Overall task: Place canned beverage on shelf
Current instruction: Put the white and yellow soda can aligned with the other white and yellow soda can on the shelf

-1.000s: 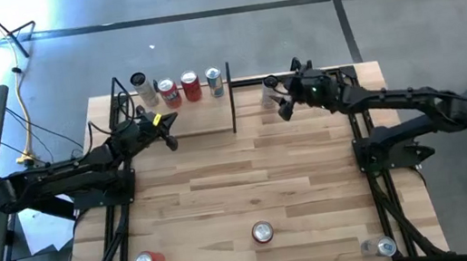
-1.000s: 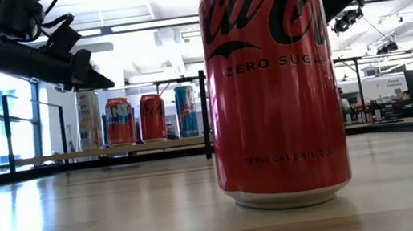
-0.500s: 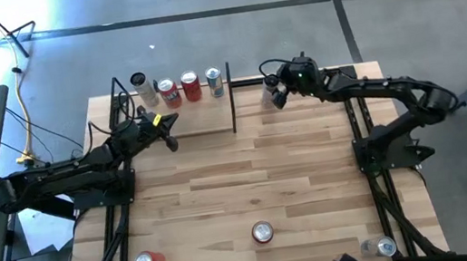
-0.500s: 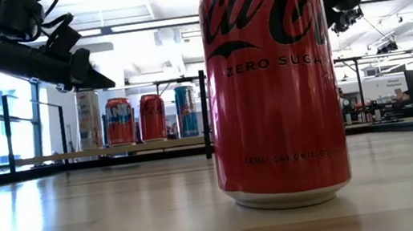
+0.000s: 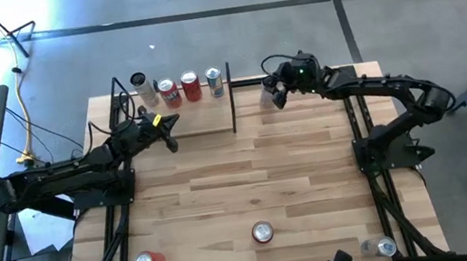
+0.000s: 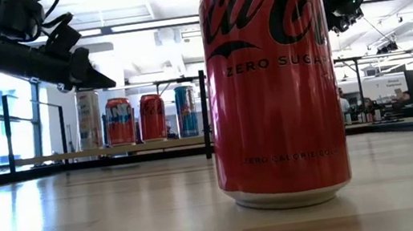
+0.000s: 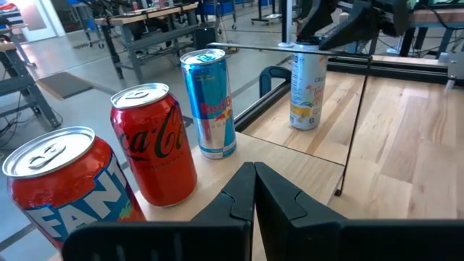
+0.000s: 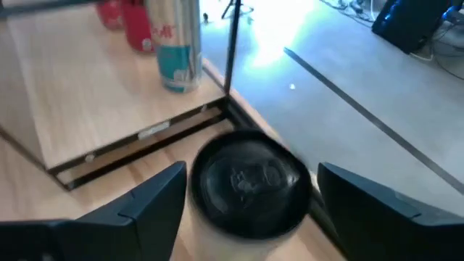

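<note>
Canned beverage (image 5: 267, 95) is standing at the desk's (image 5: 312, 165) far edge, just beside the shelf's (image 5: 200, 122) end frame. We are hovering our right gripper (image 5: 277, 89) over it, fingers spread, nothing grasped. Our left gripper (image 5: 169, 132) is waiting clenched over the shelf. Descending centered, we are bringing our fingers down around the can.

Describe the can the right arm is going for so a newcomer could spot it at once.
Start at the shelf at the table's far edge, with four cans lined along it. Just outside its right end frame stands a lone pale can, between the right hand's open fingers. Unlike the others, it sits off the shelf.
</note>
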Robot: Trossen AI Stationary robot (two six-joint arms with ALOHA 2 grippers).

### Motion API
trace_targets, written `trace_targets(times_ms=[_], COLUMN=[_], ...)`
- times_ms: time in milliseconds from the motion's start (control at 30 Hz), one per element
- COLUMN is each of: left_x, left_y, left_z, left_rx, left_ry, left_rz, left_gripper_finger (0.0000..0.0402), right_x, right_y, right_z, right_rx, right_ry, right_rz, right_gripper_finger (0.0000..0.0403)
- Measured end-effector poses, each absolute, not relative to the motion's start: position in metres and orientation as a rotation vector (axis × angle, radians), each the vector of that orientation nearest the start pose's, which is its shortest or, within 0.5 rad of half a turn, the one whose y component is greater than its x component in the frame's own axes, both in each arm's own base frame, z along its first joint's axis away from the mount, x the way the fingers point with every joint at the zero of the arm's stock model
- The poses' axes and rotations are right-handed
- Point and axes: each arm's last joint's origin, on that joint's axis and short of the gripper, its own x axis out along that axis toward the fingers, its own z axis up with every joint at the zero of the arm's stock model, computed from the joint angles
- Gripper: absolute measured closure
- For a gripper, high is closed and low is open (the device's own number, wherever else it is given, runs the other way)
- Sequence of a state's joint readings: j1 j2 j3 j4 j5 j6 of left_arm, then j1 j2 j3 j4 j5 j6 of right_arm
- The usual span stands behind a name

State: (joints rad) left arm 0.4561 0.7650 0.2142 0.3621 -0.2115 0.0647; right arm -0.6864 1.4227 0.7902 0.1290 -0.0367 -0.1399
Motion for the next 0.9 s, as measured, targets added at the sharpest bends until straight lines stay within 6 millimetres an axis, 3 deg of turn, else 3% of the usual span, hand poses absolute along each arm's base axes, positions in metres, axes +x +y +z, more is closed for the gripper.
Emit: trace_targets(times_ms=[300, 633, 900], left_x=[0.145, 0.144, 0.144], left_y=[0.078, 0.078, 0.077], left_z=[0.191, 0.189, 0.188], left_rx=[0.046, 0.043, 0.042], left_ry=[0.216, 0.237, 0.244], left_rz=[0.658, 0.657, 0.657], left_gripper_finger=[0.0401, 0.0401, 0.0401], right_x=[0.231, 0.235, 0.235], right_y=[-0.199, -0.200, -0.200], right_z=[0.217, 0.204, 0.206], right_rx=[0.041, 0.064, 0.030], right_ry=[0.496, 0.518, 0.511], right_rz=[-0.495, -0.455, -0.423], right_gripper_finger=[0.0157, 0.0117, 0.0117])
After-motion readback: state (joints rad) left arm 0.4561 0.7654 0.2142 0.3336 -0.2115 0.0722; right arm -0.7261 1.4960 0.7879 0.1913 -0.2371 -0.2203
